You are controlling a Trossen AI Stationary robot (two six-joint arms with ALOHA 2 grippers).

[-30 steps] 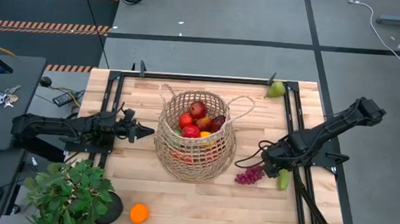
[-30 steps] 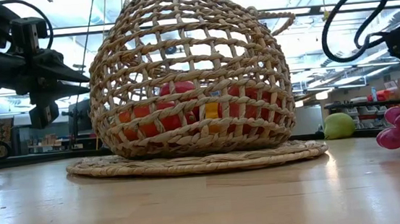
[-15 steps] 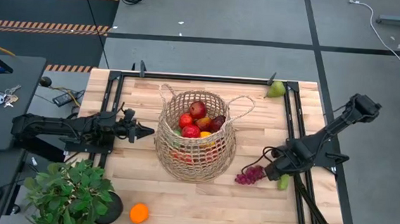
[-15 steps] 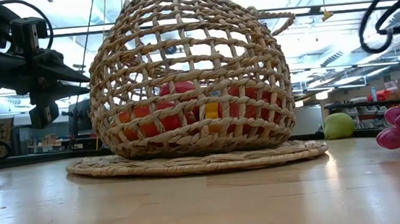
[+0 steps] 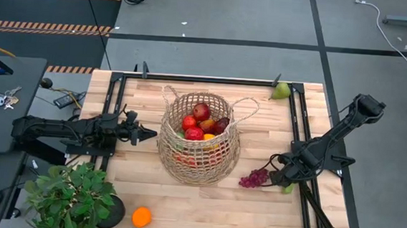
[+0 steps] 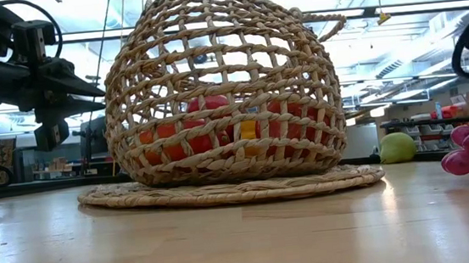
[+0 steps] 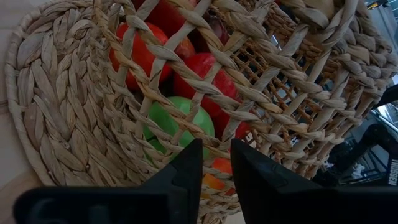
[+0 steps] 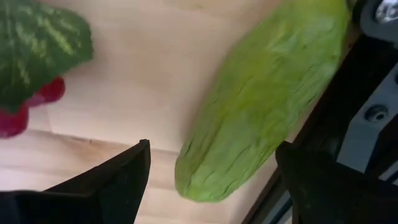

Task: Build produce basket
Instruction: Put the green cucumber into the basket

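We list the bench (image 5: 140, 203) first: a pale wood top in a dark frame, carrying all that follows.

Next, the basket (image 5: 199, 139), tan open-weave wicker with two thin loop handles, which we place at the middle of the bench on a flat woven mat (image 6: 231, 188). We count red apples (image 5: 194, 123) heaped at its mouth, and through the weave from the left wrist view we see a green fruit (image 7: 179, 121) among red ones low in its belly.

A potted green plant (image 5: 72, 197) stands at the bench's near left corner, with an orange (image 5: 141, 216) just beside it on the near edge.

The left arm lies level along the left edge. We find the left gripper (image 5: 153, 133) pointed at the basket's side, just short of the weave, fingers slightly apart and empty.

The right arm reaches down over the right edge. We see the right gripper (image 8: 211, 163) low above the cucumber (image 8: 264, 93), fingers spread wide to either side of it and clear of it.

That cucumber lies against the dark frame at the right edge. The purple grapes (image 5: 254, 178) rest just beside it, toward the basket.

Last, we note a green pear (image 5: 282, 91) on the frame near the far right corner.
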